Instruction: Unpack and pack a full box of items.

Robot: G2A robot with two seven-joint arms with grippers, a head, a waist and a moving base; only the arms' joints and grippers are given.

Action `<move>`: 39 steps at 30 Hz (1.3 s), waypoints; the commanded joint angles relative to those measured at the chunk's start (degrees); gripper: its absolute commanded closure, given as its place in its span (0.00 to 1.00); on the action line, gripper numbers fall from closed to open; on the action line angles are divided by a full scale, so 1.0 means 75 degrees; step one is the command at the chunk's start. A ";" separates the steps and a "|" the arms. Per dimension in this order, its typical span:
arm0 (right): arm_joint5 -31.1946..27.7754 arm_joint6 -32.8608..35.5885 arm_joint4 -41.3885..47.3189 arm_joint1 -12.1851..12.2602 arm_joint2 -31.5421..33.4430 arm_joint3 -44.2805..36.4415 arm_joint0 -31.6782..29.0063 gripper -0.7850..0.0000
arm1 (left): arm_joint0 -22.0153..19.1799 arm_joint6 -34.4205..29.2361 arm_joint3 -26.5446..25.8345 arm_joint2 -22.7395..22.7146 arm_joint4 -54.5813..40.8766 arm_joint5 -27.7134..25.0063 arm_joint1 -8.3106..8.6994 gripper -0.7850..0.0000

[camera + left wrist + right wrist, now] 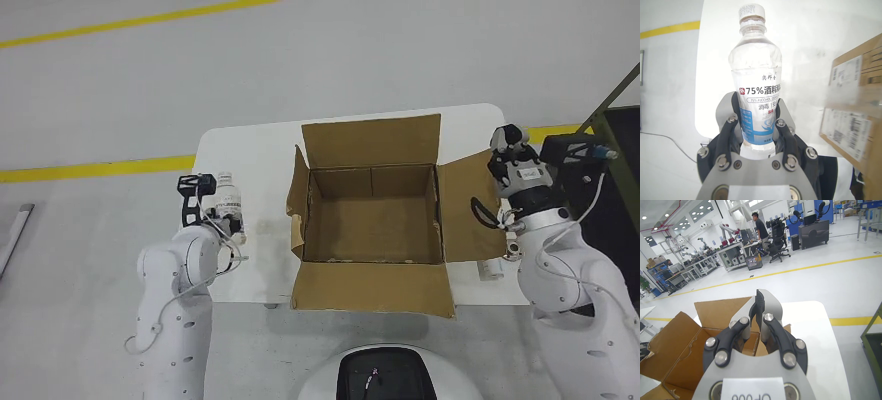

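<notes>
With the left hand [757, 106] pinching the bottle's [755, 75] lower body above the worktop [250, 160] beside the open, empty box [372, 182], and the right hand [758, 302] pressed together on nothing, unpacking appears complete; repacking requires lifting the bottle over the box's wall.

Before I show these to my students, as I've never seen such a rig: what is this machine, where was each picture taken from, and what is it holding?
It is a two-armed robot at a white table. One picture looks down from above its arms. The other two come from a camera on each wrist, showing that arm's tip close up. On the table stands an open cardboard box, flaps spread, its bottom bare. The left gripper is shut on a clear bottle with a white cap, beside the box. The right gripper is shut with nothing in it, at the box's other side.
</notes>
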 commanded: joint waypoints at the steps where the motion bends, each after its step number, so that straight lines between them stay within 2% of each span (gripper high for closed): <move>1: 0.0128 -0.0071 0.0062 0.0016 0.0245 -0.0015 0.0050 1.00 | -0.0117 -0.0345 -0.0461 -0.0093 -0.0332 0.0113 0.0000 1.00; 8: 0.0233 -0.0084 0.0204 0.0115 0.1204 0.0156 0.0278 1.00 | -0.0641 -0.1090 -0.1493 -0.0097 -0.1481 0.0125 0.0005 1.00; 15: 0.0278 -0.0095 0.0311 0.0177 0.1631 0.0420 0.0228 1.00 | -0.0802 -0.1352 -0.2103 0.0087 -0.2420 -0.0041 0.0030 1.00; 28: 0.0316 -0.0179 0.0294 0.0196 0.1197 0.0359 0.0087 1.00 | -0.0802 -0.1364 -0.2111 0.0084 -0.2429 -0.0050 0.0034 1.00; 32: 0.0324 -0.0182 0.0297 0.0204 0.1090 0.0302 0.0110 1.00 | -0.0547 -0.0677 -0.2042 0.0128 -0.2856 0.0036 0.0028 1.00; 35: 0.0305 -0.0197 0.0298 0.0214 0.1044 0.0238 0.0140 1.00 | -0.0871 -0.0445 -0.2064 0.0433 -0.3162 0.0052 0.0010 1.00; 39: 0.0349 -0.0200 0.0316 0.0223 0.0996 0.0184 0.0160 1.00 | -0.1673 -0.0085 -0.1750 0.1053 -0.4046 0.0375 -0.0082 1.00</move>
